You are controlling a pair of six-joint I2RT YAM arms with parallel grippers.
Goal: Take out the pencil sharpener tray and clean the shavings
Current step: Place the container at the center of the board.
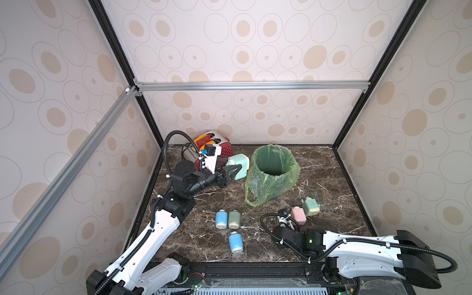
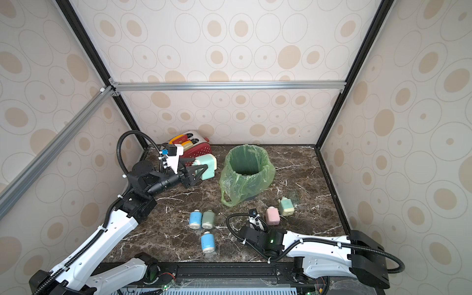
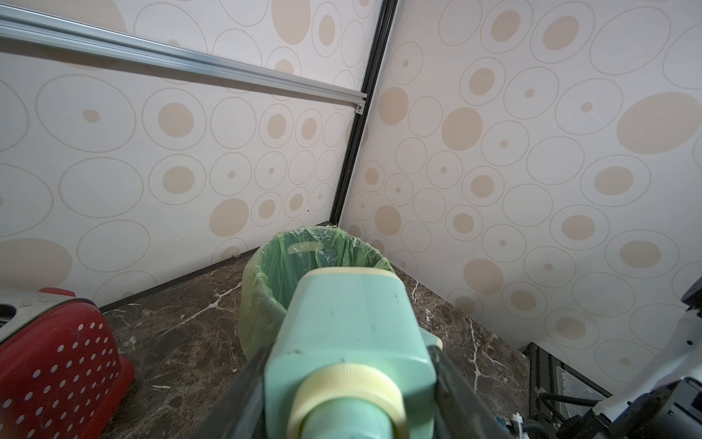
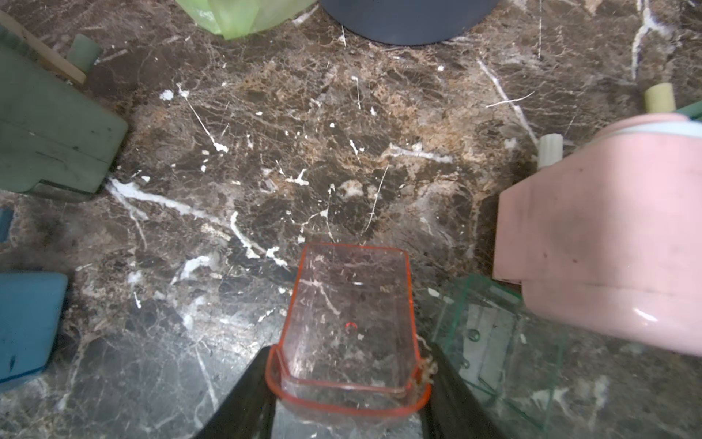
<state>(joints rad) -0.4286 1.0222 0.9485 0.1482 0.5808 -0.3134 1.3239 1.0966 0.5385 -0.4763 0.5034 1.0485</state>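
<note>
1. Broadly, the table [image 1: 332, 178] shows the work midway. Several sharpeners lie about it, and each arm holds one part.
2. The bin [image 1: 265, 184], lined in green, stands straight ahead of the left gripper [image 1: 237, 168].
3. That gripper's jaws are pressed onto the mint sharpener [image 3: 349, 323], which sits close beside the bin's wall. It is probably held ready for its tray to be drawn.
4. The pink sharpener [image 4: 607, 247] lies just off to one side of the right gripper [image 4: 347, 403].
5. The orange tray [image 4: 353, 304] is pinched at its near end by the right gripper and juts forward, low over the table. Contact with the table cannot be told. It looks emptied, so the next move likely calls for parting with it, set down or refitted, before reaching for the mint body.
6. A clear green tray [image 4: 494, 330] lies between those jaws and the pink sharpener.
7. A tuft of shavings [image 4: 425, 368] clings to the orange rim by one finger. Only the right wrist view shows it, or the grip at all, since both top views hide those jaws beneath the wrist.
</note>
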